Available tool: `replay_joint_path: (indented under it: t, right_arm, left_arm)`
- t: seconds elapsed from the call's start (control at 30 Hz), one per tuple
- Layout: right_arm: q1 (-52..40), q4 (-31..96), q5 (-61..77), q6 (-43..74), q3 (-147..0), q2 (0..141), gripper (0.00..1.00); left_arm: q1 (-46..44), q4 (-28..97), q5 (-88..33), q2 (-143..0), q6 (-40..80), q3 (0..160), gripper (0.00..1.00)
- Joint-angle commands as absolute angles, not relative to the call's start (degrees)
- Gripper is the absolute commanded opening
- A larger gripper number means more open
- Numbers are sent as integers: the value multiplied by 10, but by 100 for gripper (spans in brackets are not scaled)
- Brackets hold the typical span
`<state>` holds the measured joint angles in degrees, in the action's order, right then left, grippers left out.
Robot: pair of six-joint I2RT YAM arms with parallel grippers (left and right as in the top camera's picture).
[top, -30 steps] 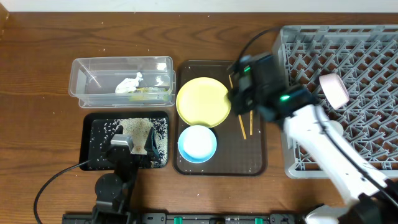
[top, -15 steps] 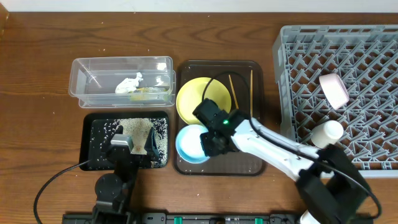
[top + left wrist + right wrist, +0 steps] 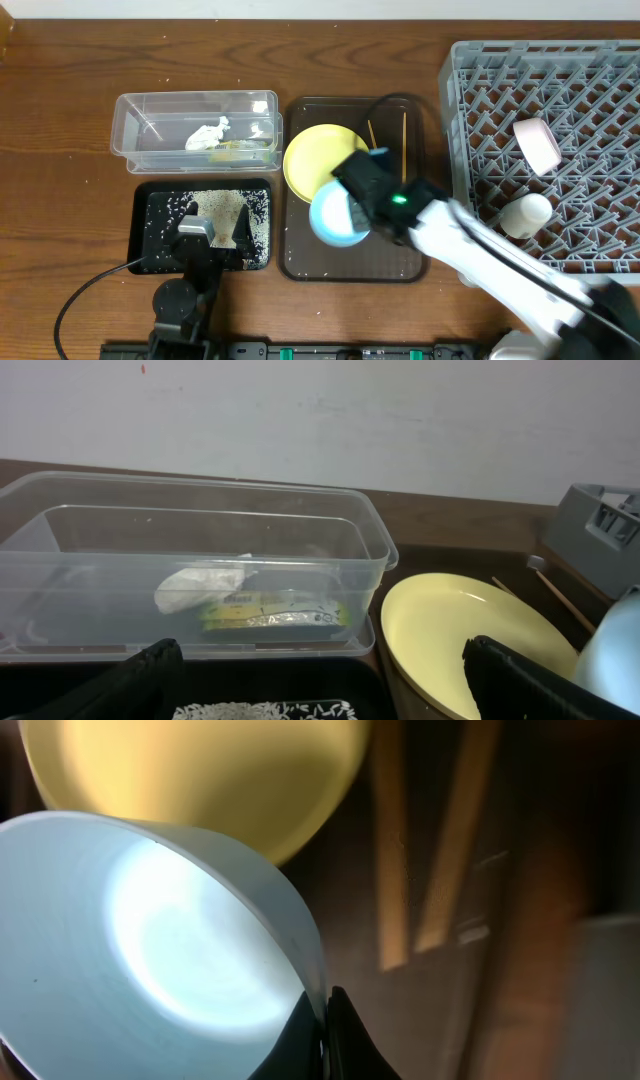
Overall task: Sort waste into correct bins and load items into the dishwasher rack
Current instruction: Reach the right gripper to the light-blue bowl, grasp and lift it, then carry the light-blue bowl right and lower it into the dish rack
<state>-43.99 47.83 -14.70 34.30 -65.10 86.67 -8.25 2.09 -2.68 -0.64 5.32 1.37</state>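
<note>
My right gripper (image 3: 358, 205) (image 3: 322, 1020) is shut on the rim of the light-blue bowl (image 3: 333, 218) (image 3: 150, 940) and holds it tilted above the dark brown tray (image 3: 410, 255). The yellow plate (image 3: 310, 160) (image 3: 470, 630) (image 3: 200, 770) lies on that tray, with two chopsticks (image 3: 403, 135) (image 3: 450, 850) beside it. The white-pink bowl (image 3: 537, 145) stands in the grey rack (image 3: 560, 80). The clear tub (image 3: 195, 125) (image 3: 200, 560) holds the white tissue (image 3: 208, 133) (image 3: 200, 585) and the green-yellow wrapper (image 3: 240, 150) (image 3: 275, 615). The black tray (image 3: 150, 200) holds rice (image 3: 215, 210). My left gripper (image 3: 212, 235) (image 3: 320, 680) is open over it.
A white cup-like object (image 3: 525, 212) lies in the rack's near part. The brown wooden table (image 3: 60, 150) surrounds the containers. A pale wall (image 3: 320, 410) stands behind the table.
My right arm swung from the chopsticks side to the light-blue bowl, closed on its rim and lifted it, tilted, off the brown tray. My left arm has not moved.
</note>
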Motion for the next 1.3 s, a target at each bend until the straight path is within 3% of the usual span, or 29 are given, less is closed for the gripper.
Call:
replay_joint_path:
  t: [0.0,0.17,0.27,0.67,0.83,1.1,1.27]
  right_arm:
    - [-407,484,-383,351,-655,767,1]
    - [-338,470,-705,351,-655,675,1]
    - [-276,443,-810,320,-655,660,1]
    - [-11,294,-714,91,-655,754,1]
    - [37,286,-705,88,-655,822,1]
    - [117,159,-705,-95,-655,927,1]
    - [136,134,-704,-116,-655,965,1]
  left_arm:
    - [-79,38,-24,-2,52,2,92]
    - [-79,38,-24,-2,52,2,92]
    - [-79,38,-24,-2,51,2,92]
    - [-79,38,-24,-2,52,2,92]
    - [-79,38,-24,-2,52,2,92]
    - [-79,38,-24,-2,52,2,92]
    - [-79,38,-24,-2,51,2,92]
